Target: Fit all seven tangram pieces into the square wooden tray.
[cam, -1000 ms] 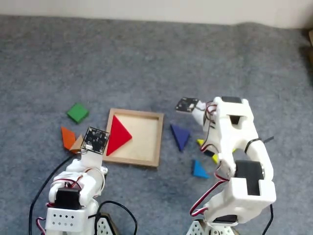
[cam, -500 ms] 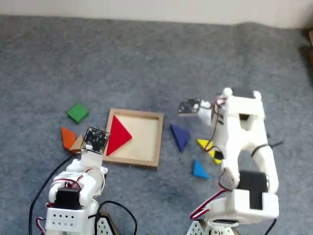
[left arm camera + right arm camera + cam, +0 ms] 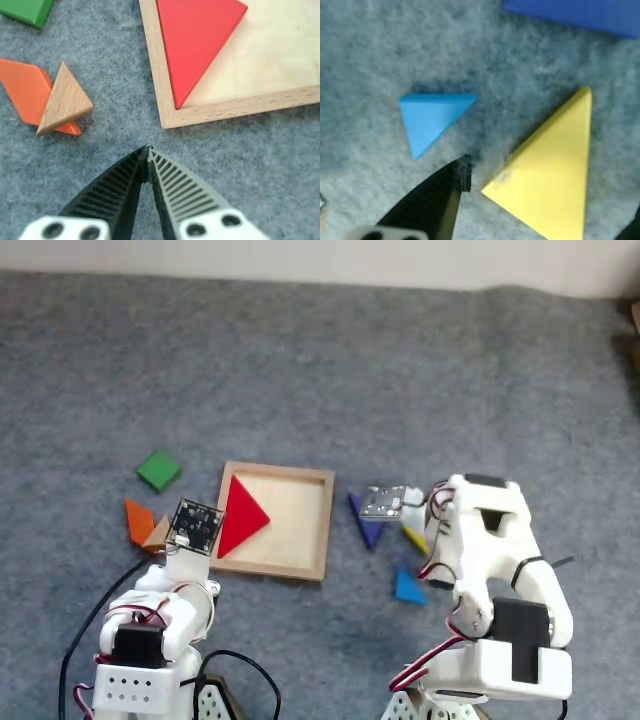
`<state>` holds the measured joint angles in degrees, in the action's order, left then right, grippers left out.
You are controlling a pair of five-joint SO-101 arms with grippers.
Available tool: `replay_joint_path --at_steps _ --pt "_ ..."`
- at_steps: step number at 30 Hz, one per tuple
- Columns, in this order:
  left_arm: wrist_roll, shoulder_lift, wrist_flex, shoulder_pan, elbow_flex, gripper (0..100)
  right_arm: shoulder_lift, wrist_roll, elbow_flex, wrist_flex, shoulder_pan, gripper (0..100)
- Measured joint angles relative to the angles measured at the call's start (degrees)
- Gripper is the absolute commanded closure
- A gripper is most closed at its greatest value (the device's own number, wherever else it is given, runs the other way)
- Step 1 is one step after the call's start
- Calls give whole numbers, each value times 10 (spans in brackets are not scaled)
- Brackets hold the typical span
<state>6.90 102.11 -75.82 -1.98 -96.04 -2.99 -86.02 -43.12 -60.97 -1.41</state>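
Seemingly spread, right end effector (image 3: 550,197) straddles yellow triangle (image 3: 555,150) on fuzzy carpet (image 3: 370,50); left end effector (image 3: 148,152) closed.

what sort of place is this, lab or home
Probably a tabletop robot test bench. A grey felt-like mat covers it, the left arm and right arm stand side by side, and a square wooden tray holds a red triangle.

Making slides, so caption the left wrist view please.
Shut claw near the tray; red triangle inside, wooden triangle overlapping an orange piece outside.
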Motion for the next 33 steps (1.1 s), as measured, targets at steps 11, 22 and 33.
replay_joint_path --at_steps 11,22,33 --pt "0 0 0 0 0 994 -1 -69 -3 -14 -40 526" --pt "0 0 0 0 0 994 -1 -85 -3 -15 -41 600" --pt "0 0 0 0 0 994 -19 -85 4 -14 -41 771"
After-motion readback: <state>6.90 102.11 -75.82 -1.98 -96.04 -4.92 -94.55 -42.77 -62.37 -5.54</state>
